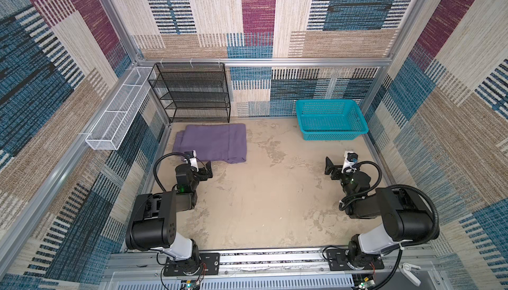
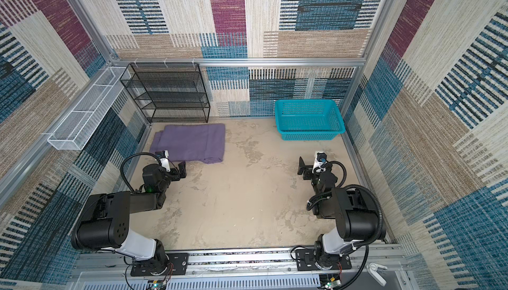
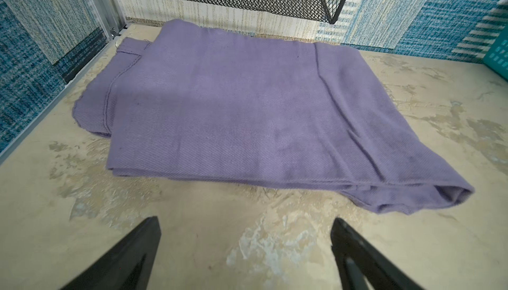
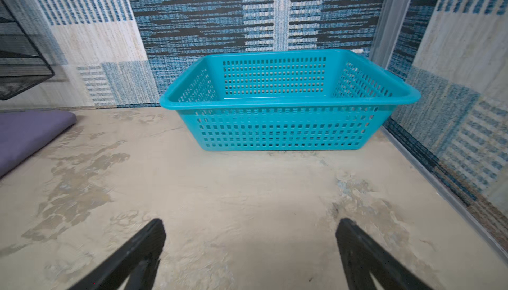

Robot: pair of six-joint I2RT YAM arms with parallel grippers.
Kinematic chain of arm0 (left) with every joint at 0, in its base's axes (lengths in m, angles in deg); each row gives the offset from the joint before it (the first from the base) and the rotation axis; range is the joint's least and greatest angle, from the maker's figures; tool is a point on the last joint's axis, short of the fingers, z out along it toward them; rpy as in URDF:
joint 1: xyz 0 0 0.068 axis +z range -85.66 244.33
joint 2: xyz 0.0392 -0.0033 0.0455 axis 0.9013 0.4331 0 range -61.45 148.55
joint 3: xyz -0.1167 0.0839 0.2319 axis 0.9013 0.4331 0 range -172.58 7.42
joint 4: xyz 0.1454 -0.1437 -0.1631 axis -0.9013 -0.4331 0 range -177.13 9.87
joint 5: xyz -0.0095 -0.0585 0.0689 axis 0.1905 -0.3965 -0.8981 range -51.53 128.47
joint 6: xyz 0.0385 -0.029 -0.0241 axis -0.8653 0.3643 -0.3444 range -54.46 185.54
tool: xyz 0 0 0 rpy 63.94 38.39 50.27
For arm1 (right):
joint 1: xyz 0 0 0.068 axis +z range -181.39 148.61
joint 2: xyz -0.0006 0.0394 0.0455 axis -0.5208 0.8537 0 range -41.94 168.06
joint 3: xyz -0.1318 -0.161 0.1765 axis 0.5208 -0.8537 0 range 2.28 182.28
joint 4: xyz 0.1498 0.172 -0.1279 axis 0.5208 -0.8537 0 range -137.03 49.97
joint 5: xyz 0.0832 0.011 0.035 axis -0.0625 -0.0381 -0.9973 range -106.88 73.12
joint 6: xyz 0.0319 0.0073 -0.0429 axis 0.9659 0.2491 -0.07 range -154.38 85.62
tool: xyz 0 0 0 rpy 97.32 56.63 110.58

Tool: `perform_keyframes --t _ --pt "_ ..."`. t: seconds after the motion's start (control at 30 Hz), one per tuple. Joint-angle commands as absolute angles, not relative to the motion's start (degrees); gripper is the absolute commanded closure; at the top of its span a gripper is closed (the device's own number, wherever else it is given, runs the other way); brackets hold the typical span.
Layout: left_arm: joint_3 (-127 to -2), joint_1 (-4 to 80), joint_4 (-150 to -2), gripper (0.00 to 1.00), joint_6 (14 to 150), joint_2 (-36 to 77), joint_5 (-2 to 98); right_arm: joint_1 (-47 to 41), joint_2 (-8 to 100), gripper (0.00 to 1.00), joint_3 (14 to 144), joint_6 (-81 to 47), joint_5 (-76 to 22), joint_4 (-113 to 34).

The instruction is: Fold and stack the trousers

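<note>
— Though both top views show the trousers (image 1: 213,143) as a folded purple slab at the table's (image 1: 261,198) far left, only the left wrist view reveals their waistband seam (image 3: 132,50) and stacked edges.

— And the grippers?

— Left gripper (image 3: 244,221) and right gripper (image 4: 250,221) both gape, gripping nothing; the right wrist view crops the trousers to a corner, well apart from the teal basket (image 4: 288,104).

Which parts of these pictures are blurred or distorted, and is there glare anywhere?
Left wrist view: the trousers are sharp, the left claw blurred. Right wrist view: the right claw equally blurred, the teal basket sharp. Both top views: metal posts lean outward from the wide lens; light even, no glare.
</note>
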State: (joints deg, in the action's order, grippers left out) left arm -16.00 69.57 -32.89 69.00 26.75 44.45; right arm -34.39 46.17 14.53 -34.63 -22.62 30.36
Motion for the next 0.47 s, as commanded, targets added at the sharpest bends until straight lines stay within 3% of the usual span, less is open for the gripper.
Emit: perform_keyframes --t 0.0,0.43 --pt "-16.23 69.6 -31.73 0.0 67.47 26.79 44.55 -34.22 45.99 0.0 14.58 -35.26 -24.53 33.1" --pt "-16.14 69.61 -31.47 0.0 67.45 26.77 44.54 -33.87 45.83 0.0 15.19 -35.61 -24.27 31.85"
